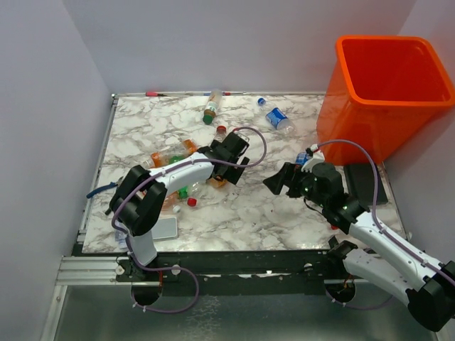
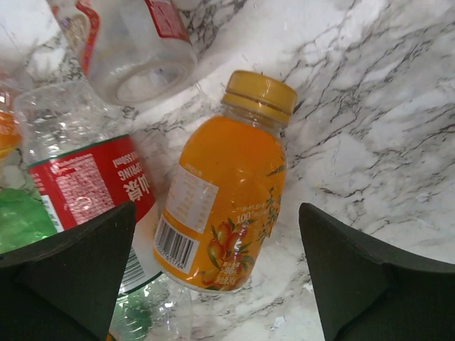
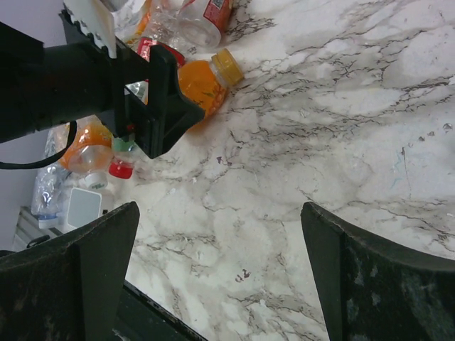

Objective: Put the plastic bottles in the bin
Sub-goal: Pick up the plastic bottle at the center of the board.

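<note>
**A:** Why does the left tool (image 2: pixel 217 212) hang so low with its jaws spread wide?

**B:** It straddles the small orange plastic juice bottle with the yellow cap (image 2: pixel 227 192). The bottle lies on its side on the white marbled tabletop (image 1: pixel 242 213), directly below the gap. There is a finger on either side of its body, and neither one touches it. I'd say the tool is set across the bottle's width, ready to close on it.

**A:** What about the neighbours?

**B:** A clear crushed bottle with a red label (image 2: pixel 85 185) sits just beside the tool's left finger, touching the juice bottle or nearly so. A green crumpled bottle (image 2: pixel 21 220) lies further out on that side. That crowding is the risk, because the finger could catch the red-labelled one as it closes.

**A:** And the right tool (image 3: pixel 220 209)?

**B:** It is equally wide and holds nothing, with only bare marble between its fingers. It faces the left arm from well apart, probably waiting.

**A:** Where is the bin?

**B:** The large bright orange translucent rectangular tub (image 1: pixel 355 128) stands behind the right tool, close to it. It is well away from the left tool, so the juice bottle has to be carried across. More bottles lie scattered beyond the left tool, including a clear one with a blue label (image 1: pixel 279 118).
</note>
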Robot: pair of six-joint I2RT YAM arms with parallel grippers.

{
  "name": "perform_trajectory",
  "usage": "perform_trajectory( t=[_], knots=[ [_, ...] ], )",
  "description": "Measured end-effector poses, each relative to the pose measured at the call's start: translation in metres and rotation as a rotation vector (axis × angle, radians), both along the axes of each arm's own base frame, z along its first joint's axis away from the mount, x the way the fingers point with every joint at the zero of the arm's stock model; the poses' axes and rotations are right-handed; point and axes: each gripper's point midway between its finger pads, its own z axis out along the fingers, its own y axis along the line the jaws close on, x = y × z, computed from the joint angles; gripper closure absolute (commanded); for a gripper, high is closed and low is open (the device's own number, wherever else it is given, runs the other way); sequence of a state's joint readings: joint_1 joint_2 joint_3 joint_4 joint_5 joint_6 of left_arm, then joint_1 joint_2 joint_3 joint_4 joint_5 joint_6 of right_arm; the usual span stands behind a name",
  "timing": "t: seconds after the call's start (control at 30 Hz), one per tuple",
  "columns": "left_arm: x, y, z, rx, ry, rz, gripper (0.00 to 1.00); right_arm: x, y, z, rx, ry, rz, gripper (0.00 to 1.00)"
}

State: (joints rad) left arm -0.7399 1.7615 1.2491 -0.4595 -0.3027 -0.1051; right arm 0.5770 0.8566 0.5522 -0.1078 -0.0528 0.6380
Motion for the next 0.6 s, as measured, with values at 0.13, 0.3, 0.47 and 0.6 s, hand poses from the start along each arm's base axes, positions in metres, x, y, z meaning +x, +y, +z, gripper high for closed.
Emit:
perform_trajectory(
  t=[0.13, 0.3, 0.47, 0.6],
  knots=[
    [-0.009, 0.003, -0.021, 0.040, 0.068, -0.016, 0.11, -0.005, -0.004, -0.003, -0.006, 0.008, -0.002, 0.01],
    [-0.016, 0.003, -0.034, 0.053, 0.115, -0.030, 0.16, -0.007, -0.005, -0.005, -0.015, 0.020, -0.003, 0.01],
    [-0.018, 0.002, -0.043, 0.061, 0.140, -0.037, 0.28, -0.008, -0.006, -0.008, -0.021, 0.030, -0.003, 0.01],
    [-0.020, 0.000, -0.046, 0.051, 0.154, -0.045, 0.44, -0.010, -0.007, -0.009, -0.025, 0.034, -0.003, 0.01]
  ],
)
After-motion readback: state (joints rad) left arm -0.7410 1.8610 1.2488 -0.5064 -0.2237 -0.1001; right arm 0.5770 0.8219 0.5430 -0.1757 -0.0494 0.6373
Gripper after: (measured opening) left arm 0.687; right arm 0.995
